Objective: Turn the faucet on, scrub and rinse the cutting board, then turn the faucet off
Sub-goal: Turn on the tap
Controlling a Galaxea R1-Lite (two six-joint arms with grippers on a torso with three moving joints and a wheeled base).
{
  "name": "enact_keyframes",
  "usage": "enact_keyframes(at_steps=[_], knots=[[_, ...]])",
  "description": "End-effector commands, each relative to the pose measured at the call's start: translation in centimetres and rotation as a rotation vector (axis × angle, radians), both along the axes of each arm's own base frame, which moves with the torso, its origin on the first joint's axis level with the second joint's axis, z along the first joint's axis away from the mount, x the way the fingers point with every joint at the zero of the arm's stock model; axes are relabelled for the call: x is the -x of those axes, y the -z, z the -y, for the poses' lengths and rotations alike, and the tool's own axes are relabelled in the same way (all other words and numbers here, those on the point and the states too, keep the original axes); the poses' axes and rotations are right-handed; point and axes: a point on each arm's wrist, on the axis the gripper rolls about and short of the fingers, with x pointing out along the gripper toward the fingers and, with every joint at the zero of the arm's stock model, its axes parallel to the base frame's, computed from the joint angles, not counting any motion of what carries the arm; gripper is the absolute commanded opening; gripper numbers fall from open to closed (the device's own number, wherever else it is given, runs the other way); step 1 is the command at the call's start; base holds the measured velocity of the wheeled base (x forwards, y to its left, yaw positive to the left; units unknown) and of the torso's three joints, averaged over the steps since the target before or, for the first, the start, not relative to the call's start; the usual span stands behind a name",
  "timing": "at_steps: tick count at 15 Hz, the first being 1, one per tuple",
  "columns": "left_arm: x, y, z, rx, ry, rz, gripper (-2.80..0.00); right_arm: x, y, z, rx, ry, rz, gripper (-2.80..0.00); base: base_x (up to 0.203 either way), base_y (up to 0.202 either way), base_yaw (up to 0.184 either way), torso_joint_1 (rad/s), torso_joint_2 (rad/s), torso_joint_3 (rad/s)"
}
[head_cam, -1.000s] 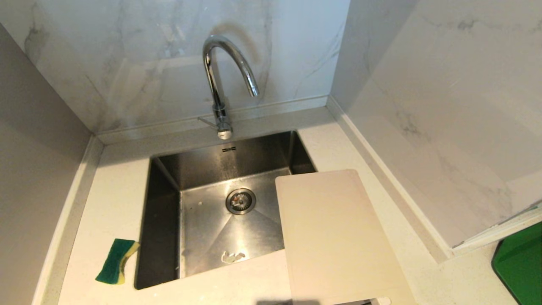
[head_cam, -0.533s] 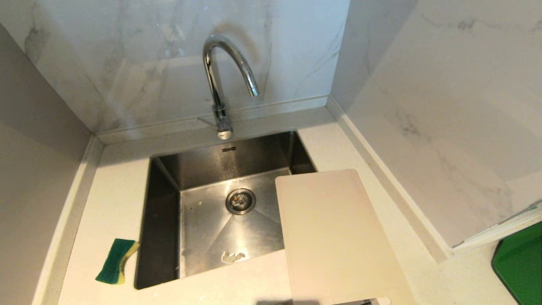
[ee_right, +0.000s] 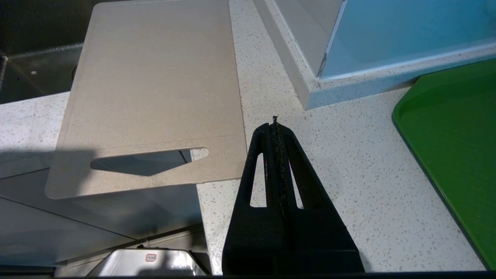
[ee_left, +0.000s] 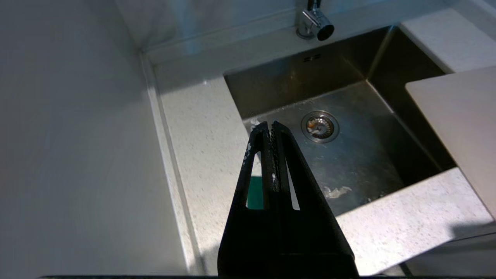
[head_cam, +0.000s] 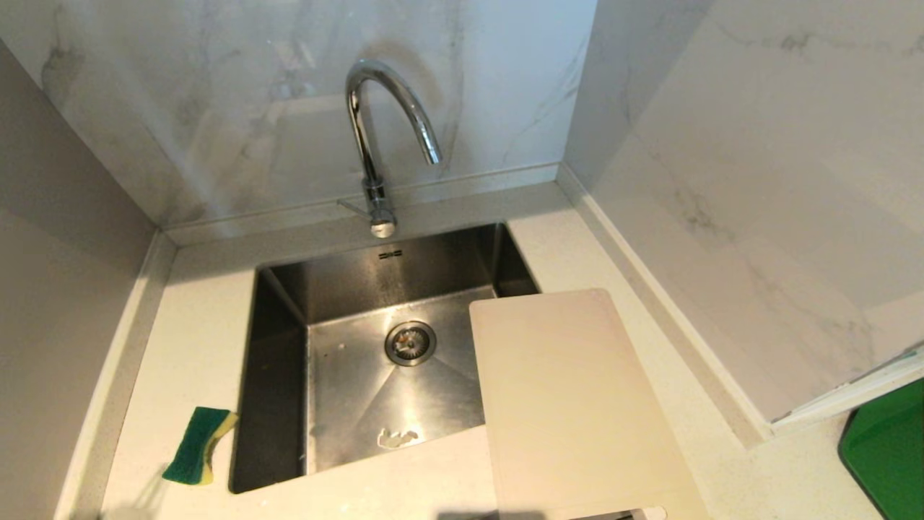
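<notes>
The chrome faucet [head_cam: 375,137] stands behind the steel sink [head_cam: 274,347], its thin lever pointing left, and no water is running. The cream cutting board [head_cam: 570,404] lies flat on the counter at the right, one corner overhanging the sink. Neither gripper shows in the head view. My left gripper [ee_left: 270,126] is shut and empty above the counter's left front, pointing over the sink [ee_left: 294,77] toward the faucet base [ee_left: 316,27]. My right gripper [ee_right: 275,126] is shut and empty over the counter just right of the cutting board [ee_right: 155,89], near its handle slot [ee_right: 147,161].
A green-and-yellow sponge [head_cam: 198,455] lies on the counter left of the sink; it also shows through the left finger's slot as a green patch [ee_left: 255,192]. A bright green tray [head_cam: 888,455] sits at the far right. Marble walls close in behind and on the right.
A faint shadow has appeared on the counter at the lower left, near the sponge. The faucet, cutting board and sponge have not moved.
</notes>
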Motion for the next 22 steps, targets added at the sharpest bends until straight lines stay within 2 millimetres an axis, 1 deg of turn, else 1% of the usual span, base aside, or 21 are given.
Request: enact_keyframes(at_steps=[1, 3, 5, 6, 9, 10, 11, 13, 14, 15, 17, 19, 22], knots=[[-3.6, -2.6, 0.1, -0.023, 0.02, -0.069, -2.8, 0.0, 0.0, 0.0, 0.0, 0.0, 0.0, -2.8, 0.0, 0.0, 0.0, 0.0, 0.0, 0.0], [-5.8, -4.0, 0.2, -0.047, 0.028, -0.094, -2.8, 0.0, 0.0, 0.0, 0.0, 0.0, 0.0, -2.8, 0.0, 0.0, 0.0, 0.0, 0.0, 0.0], [-8.9, -5.2, 0.5, -0.053, 0.042, -0.136, -2.8, 0.0, 0.0, 0.0, 0.0, 0.0, 0.0, -2.8, 0.0, 0.0, 0.0, 0.0, 0.0, 0.0], [-10.5, -5.5, 0.7, -0.054, 0.055, -0.155, -2.8, 0.0, 0.0, 0.0, 0.0, 0.0, 0.0, -2.8, 0.0, 0.0, 0.0, 0.0, 0.0, 0.0], [-16.8, -5.4, 1.7, -0.058, 0.086, -0.21, -2.8, 0.0, 0.0, 0.0, 0.0, 0.0, 0.0, -2.8, 0.0, 0.0, 0.0, 0.0, 0.0, 0.0], [-19.6, -5.0, 2.1, -0.058, 0.09, -0.234, -2.8, 0.0, 0.0, 0.0, 0.0, 0.0, 0.0, -2.8, 0.0, 0.0, 0.0, 0.0, 0.0, 0.0], [-21.8, -4.8, 2.3, -0.051, 0.09, -0.247, -2.8, 0.0, 0.0, 0.0, 0.0, 0.0, 0.0, -2.8, 0.0, 0.0, 0.0, 0.0, 0.0, 0.0], [-25.6, -5.3, 3.0, -0.015, 0.078, -0.243, -2.8, 0.0, 0.0, 0.0, 0.0, 0.0, 0.0, -2.8, 0.0, 0.0, 0.0, 0.0, 0.0, 0.0], [-27.4, -5.5, 3.7, 0.006, 0.068, -0.241, -2.8, 0.0, 0.0, 0.0, 0.0, 0.0, 0.0, -2.8, 0.0, 0.0, 0.0, 0.0, 0.0, 0.0], [-28.9, -5.5, 4.6, 0.019, 0.054, -0.238, -2.8, 0.0, 0.0, 0.0, 0.0, 0.0, 0.0, -2.8, 0.0, 0.0, 0.0, 0.0, 0.0, 0.0], [-31.4, -4.8, 6.8, 0.022, 0.001, -0.25, -2.8, 0.0, 0.0, 0.0, 0.0, 0.0, 0.0, -2.8, 0.0, 0.0, 0.0, 0.0, 0.0, 0.0], [-33.4, -4.2, 8.5, 0.045, -0.037, -0.253, -2.8, 0.0, 0.0, 0.0, 0.0, 0.0, 0.0, -2.8, 0.0, 0.0, 0.0, 0.0, 0.0, 0.0], [-35.8, -4.2, 10.9, 0.129, -0.085, -0.24, -2.8, 0.0, 0.0, 0.0, 0.0, 0.0, 0.0, -2.8, 0.0, 0.0, 0.0, 0.0, 0.0, 0.0]])
